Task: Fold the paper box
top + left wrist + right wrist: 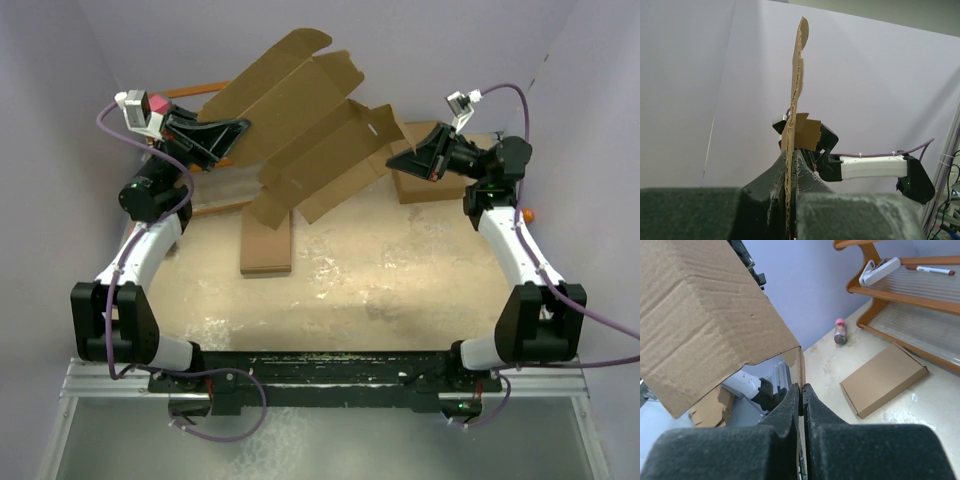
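Note:
The paper box (305, 140) is an unfolded brown cardboard blank with notched flaps, held tilted in the air above the back of the table between both arms. My left gripper (243, 126) is shut on its left edge. In the left wrist view the sheet (793, 95) stands edge-on between the fingers (807, 175). My right gripper (396, 158) is shut on a flap at its right end. In the right wrist view that thin flap (801, 365) runs into the closed jaws and a large panel (705, 315) fills the upper left.
A slim closed brown box (266, 240) lies on the table under the blank and shows in the right wrist view (885, 380). A wider brown box (430, 186) lies under the right gripper. A wooden rack (900, 295) and a small pink-capped bottle (840, 332) stand at the back left.

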You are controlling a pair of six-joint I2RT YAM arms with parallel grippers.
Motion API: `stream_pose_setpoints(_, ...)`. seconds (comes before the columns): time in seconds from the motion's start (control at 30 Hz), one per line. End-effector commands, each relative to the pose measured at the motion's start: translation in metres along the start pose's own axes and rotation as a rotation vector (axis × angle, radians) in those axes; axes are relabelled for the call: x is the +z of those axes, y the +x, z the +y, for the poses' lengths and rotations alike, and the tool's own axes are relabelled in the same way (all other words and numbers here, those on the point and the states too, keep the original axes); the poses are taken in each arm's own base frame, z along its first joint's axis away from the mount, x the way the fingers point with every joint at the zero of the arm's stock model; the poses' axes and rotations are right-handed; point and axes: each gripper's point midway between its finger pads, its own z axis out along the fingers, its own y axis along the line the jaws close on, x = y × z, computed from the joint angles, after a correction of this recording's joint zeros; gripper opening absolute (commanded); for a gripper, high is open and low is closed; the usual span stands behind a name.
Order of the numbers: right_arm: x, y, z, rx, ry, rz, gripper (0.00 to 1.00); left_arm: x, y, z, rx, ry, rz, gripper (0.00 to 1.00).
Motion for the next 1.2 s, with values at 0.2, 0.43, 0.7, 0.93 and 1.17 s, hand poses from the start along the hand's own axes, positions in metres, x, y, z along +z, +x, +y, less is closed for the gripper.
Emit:
stream_pose_setpoints(0.2,-0.062,0.014,-0.036,-0.561,0.453,0.122,0.87,-0.024,0.029,0.005,0.031,0.02,0.079,0.04)
stream_pose_setpoints(0.43,-0.116,0.04,-0.042,-0.795,0.633,0.347,0.91,-0.059,0.087,0.025,-0.106,-0.039,0.25,0.04)
stream_pose_setpoints(0.7,-0.078,0.071,-0.004,-0.843,0.167,0.289,0.92,-0.082,0.171,0.025,-0.253,-0.093,0.315,0.04)
stream_pose_setpoints(0.93,-0.094,0.099,-0.061,-0.905,0.251,0.391,0.89,-0.102,0.223,0.055,-0.297,-0.2,0.375,0.04)
stream_pose_setpoints(1.17,-0.085,0.143,-0.061,-0.925,0.101,0.423,0.88,-0.115,0.236,0.093,-0.291,-0.342,0.303,0.04)
